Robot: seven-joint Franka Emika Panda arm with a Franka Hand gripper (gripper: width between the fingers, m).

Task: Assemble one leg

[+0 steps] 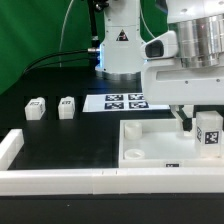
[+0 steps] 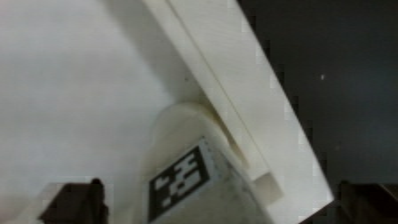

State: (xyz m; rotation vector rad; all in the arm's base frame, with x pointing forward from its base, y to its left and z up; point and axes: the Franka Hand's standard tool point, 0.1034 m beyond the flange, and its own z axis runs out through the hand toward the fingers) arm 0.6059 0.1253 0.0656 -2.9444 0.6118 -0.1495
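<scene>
A: Where do we see the leg (image 1: 209, 131)?
B: Standing in the tray's (image 1: 150, 152) corner, against its rim.
A: And our gripper (image 1: 196, 118)?
B: Spread wide above the tray, gripping nothing.

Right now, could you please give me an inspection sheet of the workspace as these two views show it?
Surface: black table with a white rail along its near edge.
Job's things: large white tray on the exterior view's right; one leg standing at its near right corner; two more legs side by side on the exterior view's left. A fourth is not seen.
Clutter: nothing seen.
Gripper: gripper open, just above the tray beside the corner leg, holding nothing; the wrist view shows that leg's tag between the fingertips.
Cables: dark cables hanging behind.
Surroundings: marker board flat on the table; robot base behind it; green backdrop.
</scene>
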